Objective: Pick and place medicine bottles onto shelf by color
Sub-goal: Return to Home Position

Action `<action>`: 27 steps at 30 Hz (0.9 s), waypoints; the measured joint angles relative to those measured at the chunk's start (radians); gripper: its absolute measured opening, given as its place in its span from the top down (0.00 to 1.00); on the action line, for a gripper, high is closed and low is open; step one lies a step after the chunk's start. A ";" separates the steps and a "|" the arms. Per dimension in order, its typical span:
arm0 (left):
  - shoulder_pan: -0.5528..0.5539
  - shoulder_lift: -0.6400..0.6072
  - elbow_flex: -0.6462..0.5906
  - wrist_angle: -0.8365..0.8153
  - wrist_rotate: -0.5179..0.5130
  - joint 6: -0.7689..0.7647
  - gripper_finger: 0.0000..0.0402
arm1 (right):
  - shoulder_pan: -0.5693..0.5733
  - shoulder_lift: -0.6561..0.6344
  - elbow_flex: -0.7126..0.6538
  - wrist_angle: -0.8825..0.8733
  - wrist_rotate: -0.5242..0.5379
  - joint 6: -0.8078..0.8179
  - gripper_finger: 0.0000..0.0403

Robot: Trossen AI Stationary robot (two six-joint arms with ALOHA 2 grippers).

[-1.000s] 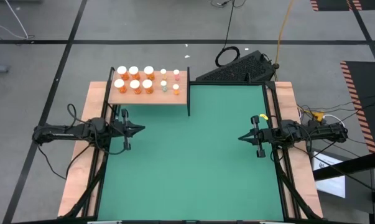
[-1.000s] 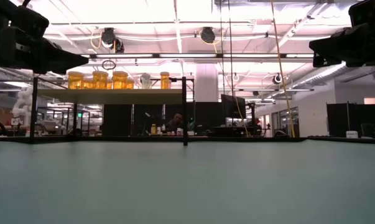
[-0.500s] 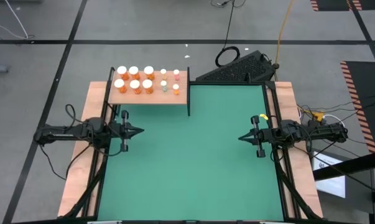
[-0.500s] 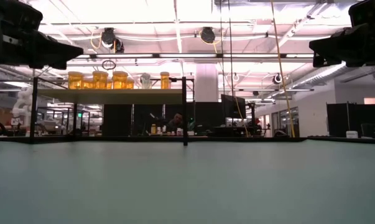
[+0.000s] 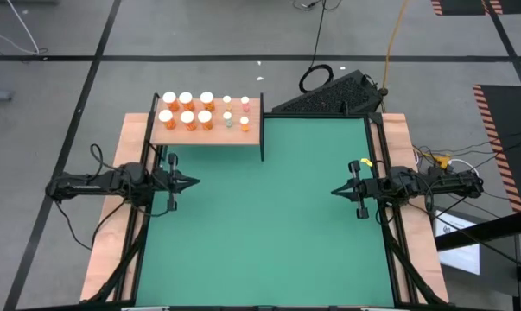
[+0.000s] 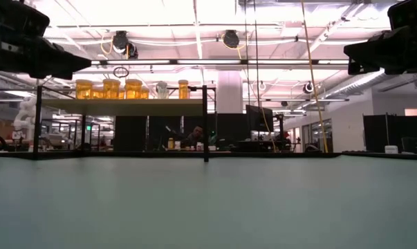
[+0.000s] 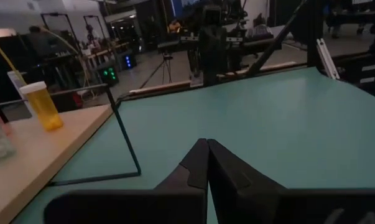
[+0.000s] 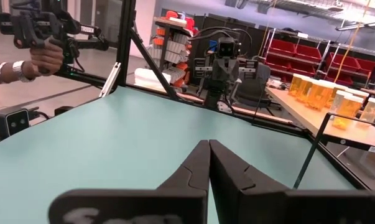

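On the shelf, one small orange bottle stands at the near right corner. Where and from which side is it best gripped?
Probably by its cap, from above. The small orange bottle stands upright near the shelf's front edge, with other small bottles close behind and beside it and a black post at its right, so a sideways approach looks crowded.

readable text: "TROSSEN", "SHELF" | medicine bottles (image 5: 187,116) (labels too small to read)

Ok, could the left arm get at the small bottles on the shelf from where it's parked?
Probably yes. The left tool, shut, sits over the mat just in front of the shelf, with nothing between it and the small bottles; only the black post stands beside them.
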 joint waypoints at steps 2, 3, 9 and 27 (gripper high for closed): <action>0.000 0.001 0.000 0.000 0.000 0.012 0.99 | 0.000 0.000 0.000 0.000 0.000 0.000 1.00; 0.000 0.001 0.000 0.000 0.000 0.021 0.99 | 0.000 0.000 0.000 0.000 0.000 0.000 1.00; 0.000 0.001 -0.001 0.011 -0.061 0.063 0.99 | 0.000 0.000 0.000 0.000 0.000 0.000 1.00; 0.000 0.001 -0.002 0.021 -0.117 -0.096 0.94 | 0.000 0.000 0.000 0.000 0.000 0.000 1.00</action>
